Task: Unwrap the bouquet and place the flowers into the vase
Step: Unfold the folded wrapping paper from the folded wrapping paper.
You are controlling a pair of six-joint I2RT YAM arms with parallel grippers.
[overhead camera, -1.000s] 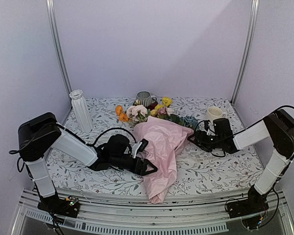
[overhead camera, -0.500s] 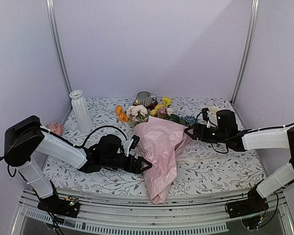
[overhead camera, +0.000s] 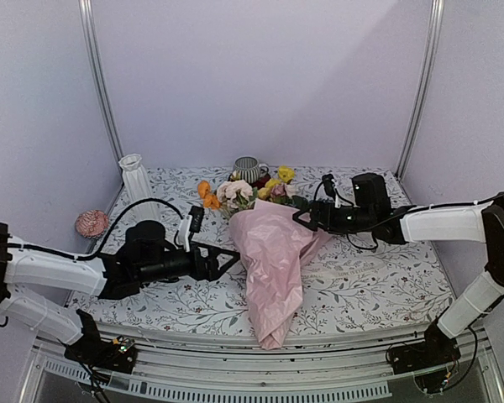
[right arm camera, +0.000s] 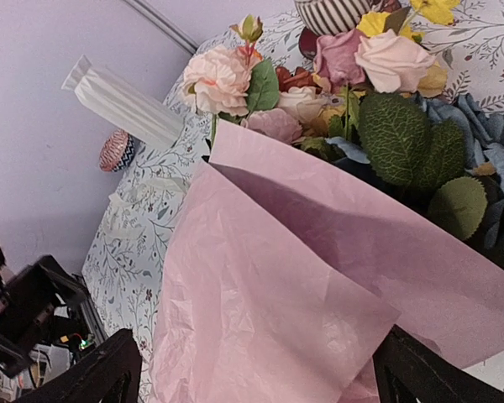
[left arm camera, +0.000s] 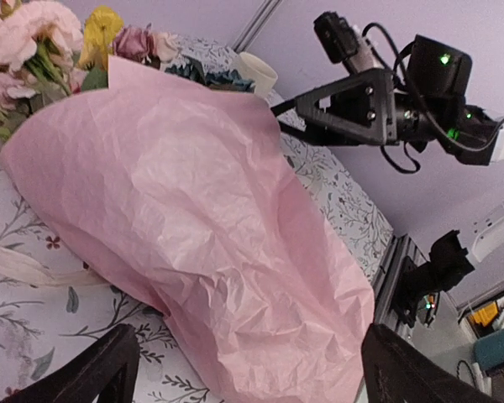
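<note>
shows the bouquet lying flat mid-tabletop, pink paper cone narrowing toward the near edge and hanging over it, flowers fanned toward the back. puts the left pincer raised at the paper's left flank, fingers spread wide, gripping nothing; from the left wrist, sees crinkled paper filling the gap ahead, contact unclear. puts the right pincer at the cone's upper right edge, beside the dark leaves, fingers likewise wide apart and empty, facing the paper's open mouth. leaves the vase upright at back left, well apart from both pincers. places a striped mug just behind the blooms.
</note>
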